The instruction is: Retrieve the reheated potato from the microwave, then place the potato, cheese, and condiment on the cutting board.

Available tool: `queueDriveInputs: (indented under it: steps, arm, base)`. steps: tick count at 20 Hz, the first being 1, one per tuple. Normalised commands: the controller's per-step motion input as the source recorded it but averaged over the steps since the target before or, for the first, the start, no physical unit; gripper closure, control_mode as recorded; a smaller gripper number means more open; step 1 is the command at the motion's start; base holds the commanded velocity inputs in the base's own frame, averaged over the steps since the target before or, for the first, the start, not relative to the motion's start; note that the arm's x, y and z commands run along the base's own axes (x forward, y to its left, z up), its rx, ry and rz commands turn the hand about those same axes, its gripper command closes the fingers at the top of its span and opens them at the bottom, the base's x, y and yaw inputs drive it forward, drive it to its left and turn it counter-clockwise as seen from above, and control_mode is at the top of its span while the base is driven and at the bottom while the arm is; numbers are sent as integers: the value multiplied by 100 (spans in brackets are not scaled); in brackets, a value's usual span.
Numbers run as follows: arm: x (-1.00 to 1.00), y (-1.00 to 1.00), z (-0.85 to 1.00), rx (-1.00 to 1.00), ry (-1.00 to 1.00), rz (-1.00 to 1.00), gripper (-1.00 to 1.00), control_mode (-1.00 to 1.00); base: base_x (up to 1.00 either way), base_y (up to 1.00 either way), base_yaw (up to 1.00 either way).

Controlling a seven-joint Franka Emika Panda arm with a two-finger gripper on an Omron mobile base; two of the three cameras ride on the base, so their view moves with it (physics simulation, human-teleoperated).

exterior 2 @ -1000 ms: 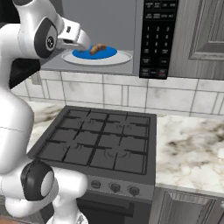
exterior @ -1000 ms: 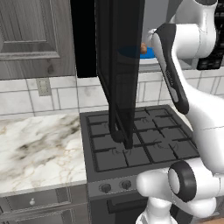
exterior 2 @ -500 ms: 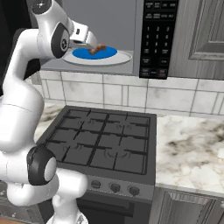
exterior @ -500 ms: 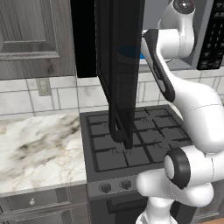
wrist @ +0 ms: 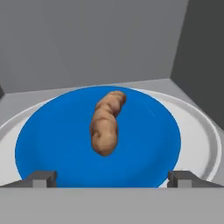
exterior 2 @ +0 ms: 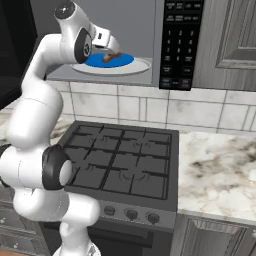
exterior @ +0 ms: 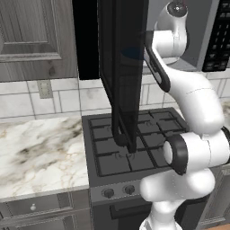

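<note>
The microwave (exterior 2: 181, 45) stands open, its black door (exterior: 123, 67) swung out over the stove. Inside, a tan-brown potato (wrist: 106, 122) lies lengthwise on a blue plate (wrist: 148, 144) on the white turntable (wrist: 201, 135). My gripper (wrist: 112, 179) is open just short of the potato, one dark fingertip (wrist: 41, 178) on each side of the plate's near edge, nothing between them. In the right base view the gripper (exterior 2: 113, 49) reaches into the cavity, right above the potato (exterior 2: 111, 57). The cheese, condiment and cutting board are out of view.
A black gas stove (exterior 2: 122, 160) sits below the microwave. Marble counter runs to its left (exterior: 40, 152) and right (exterior 2: 220, 165). The open door hangs close beside my arm (exterior: 179, 85). Grey cabinets (exterior: 31, 36) flank the microwave.
My hand has pushed further into the microwave toward the potato. The gripper stays open and the potato has not moved.
</note>
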Motion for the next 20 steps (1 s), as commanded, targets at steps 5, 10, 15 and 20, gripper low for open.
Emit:
queueDriveInputs:
  steps: [5,10,15,20]
  arm:
    - [70,-5,-7,0,0,0,-100,-100]
    - [62,-2,-4,0,3,0,-100,-100]
    - [47,-2,-2,0,9,0,-100,-100]
    - [25,-3,-2,0,5,0,-100,-100]
  base:
    - [0,0,0]
    - [0,0,0]
    - [0,0,0]
    - [0,0,0]
